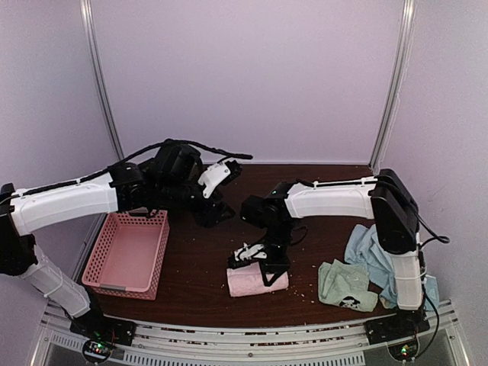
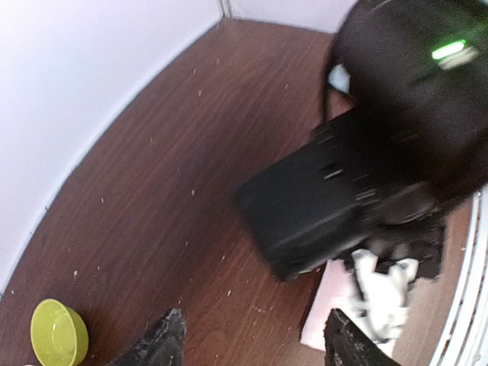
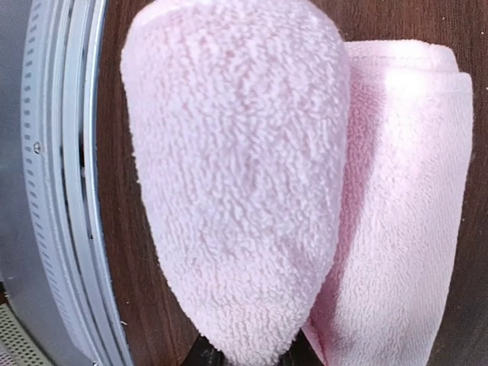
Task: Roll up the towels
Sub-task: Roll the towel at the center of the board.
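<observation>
Right claw (image 1: 258, 265) down, pinching pink towel (image 1: 248, 284); left claw (image 2: 255, 335) aloft, spread.

bare table (image 1: 194, 263) between basket (image 1: 126, 252) and pink towel (image 1: 255, 283), right arm (image 1: 328, 200) low over it, mint towel (image 1: 347, 284), blue towels (image 1: 366, 248) far right

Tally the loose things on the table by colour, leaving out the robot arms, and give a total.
Pink: 2, the pink towel and the basket.
Mint green: 1, the mint towel.
Light blue: 1, the light blue heap; its towels cannot be counted.
Yellow-green: 1, the bowl.
Total: 5.
</observation>
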Controlling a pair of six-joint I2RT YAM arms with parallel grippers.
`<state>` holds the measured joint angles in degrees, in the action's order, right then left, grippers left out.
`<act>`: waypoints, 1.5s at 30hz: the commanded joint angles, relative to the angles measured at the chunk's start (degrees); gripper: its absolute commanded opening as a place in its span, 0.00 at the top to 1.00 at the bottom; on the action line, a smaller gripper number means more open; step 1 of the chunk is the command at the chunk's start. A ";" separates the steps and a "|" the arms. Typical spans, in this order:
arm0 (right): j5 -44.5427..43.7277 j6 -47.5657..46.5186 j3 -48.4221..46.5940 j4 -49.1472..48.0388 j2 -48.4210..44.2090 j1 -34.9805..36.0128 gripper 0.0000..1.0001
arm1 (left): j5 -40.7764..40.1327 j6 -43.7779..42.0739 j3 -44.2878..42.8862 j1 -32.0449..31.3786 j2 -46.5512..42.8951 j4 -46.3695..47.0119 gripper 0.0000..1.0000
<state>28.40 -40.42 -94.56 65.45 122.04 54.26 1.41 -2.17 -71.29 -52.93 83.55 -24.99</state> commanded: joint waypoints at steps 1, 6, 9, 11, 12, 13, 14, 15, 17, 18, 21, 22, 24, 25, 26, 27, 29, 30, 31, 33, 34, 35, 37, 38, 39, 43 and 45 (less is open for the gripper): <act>5.63 -1.26 -10.11 12.06 12.97 -2.84 0.88 | -5.84 -2.39 -2.30 -6.73 -5.38 6.28 0.34; 5.59 0.54 -15.14 12.27 18.75 -4.42 0.88 | -11.80 -10.23 -3.60 -17.36 -0.93 0.73 0.40; 5.50 1.13 -15.31 12.01 20.10 -4.92 0.88 | -12.74 -11.50 -3.40 -20.12 3.52 -4.07 0.41; 5.81 0.97 -15.01 11.90 20.32 -5.11 0.87 | -12.75 -11.72 -2.65 -21.00 6.73 -5.88 0.41; 5.87 0.96 -14.88 11.85 20.33 -5.13 0.87 | -13.51 -11.83 -2.11 -21.64 8.80 -6.09 0.41; 5.88 0.90 -14.79 11.84 20.27 -5.13 0.87 | -14.60 -11.94 -1.70 -22.21 10.38 -6.12 0.41; 5.97 0.88 -14.70 11.76 20.26 -5.13 0.87 | -15.69 -12.22 -1.40 -22.82 11.83 -6.12 0.40; 5.96 0.87 -14.60 11.71 20.19 -5.13 0.87 | -16.85 -12.44 -1.14 -23.24 13.28 -6.01 0.39; 6.01 0.59 -14.28 11.61 20.17 -5.15 0.87 | -19.59 -12.63 -0.78 -23.45 15.70 -5.36 0.37; 6.12 0.54 -14.13 11.72 20.10 -5.12 0.87 | -20.65 -13.24 -0.50 -23.45 16.78 -4.97 0.37; 6.40 0.43 -13.38 11.38 19.92 -5.14 0.87 | -22.27 -14.74 0.08 -23.45 19.70 -3.46 0.36; 6.40 0.48 -13.15 11.24 19.79 -5.13 0.87 | -22.09 -15.10 0.29 -23.45 20.51 -2.54 0.36; 6.40 0.59 -12.96 10.97 19.60 -5.20 0.87 | -21.10 -15.47 0.24 -23.45 22.10 -1.42 0.35; 6.48 0.61 -12.93 10.90 19.56 -5.17 0.87 | -20.71 -15.49 0.00 -23.45 23.03 -1.05 0.35; 6.55 0.61 -12.92 10.94 19.49 -5.19 0.87 | -20.52 -15.50 -0.38 -23.45 23.93 -0.90 0.35; 6.57 0.61 -12.92 10.87 19.40 -5.17 0.87 | -20.44 -15.49 -0.81 -23.41 24.95 -0.94 0.35; 6.66 0.57 -12.95 10.87 19.21 -5.22 0.87 | -20.14 -15.58 -1.35 -23.45 26.61 -0.86 0.37; 6.66 0.53 -12.99 10.84 19.12 -5.22 0.87 | -19.80 -15.60 -1.54 -23.45 27.32 -0.59 0.39; 6.69 0.52 -12.96 10.82 19.11 -5.17 0.87 | -19.13 -15.72 -1.57 -23.40 27.80 -0.36 0.41; 6.83 0.40 -12.97 10.88 19.01 -5.21 0.86 | -17.99 -15.75 -1.71 -23.36 28.64 -0.04 0.47; 6.95 0.29 -13.01 10.99 18.84 -5.22 0.86 | -17.38 -15.66 -1.84 -23.36 28.95 -0.06 0.50; 7.14 0.05 -13.01 11.24 18.66 -5.29 0.85 | -16.96 -15.59 -1.98 -23.36 29.24 -0.14 0.54; 7.86 -0.65 -13.49 12.11 17.55 -5.57 0.80 | -16.43 -15.51 -1.94 -23.21 29.30 -0.28 0.59; 8.37 -0.69 -13.68 12.32 16.34 -5.83 0.76 | -15.93 -15.45 -2.00 -23.05 29.29 -0.52 0.61; 8.57 -0.75 -13.82 12.33 14.61 -6.24 0.72 | -15.32 -15.16 -2.08 -22.78 29.38 -0.93 0.63; 8.45 -1.22 -15.84 12.04 4.58 -9.25 0.49 | -12.10 -14.42 -2.19 -21.20 29.40 -2.67 0.70; 8.07 2.03 -18.29 10.85 -0.32 -11.57 0.46 | -9.77 -14.07 -2.23 -20.16 29.11 -3.18 0.72</act>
<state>40.18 -40.82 -109.43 79.99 132.35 47.05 -15.68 -17.08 -72.86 -74.72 111.46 -27.00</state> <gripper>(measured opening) 0.522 0.301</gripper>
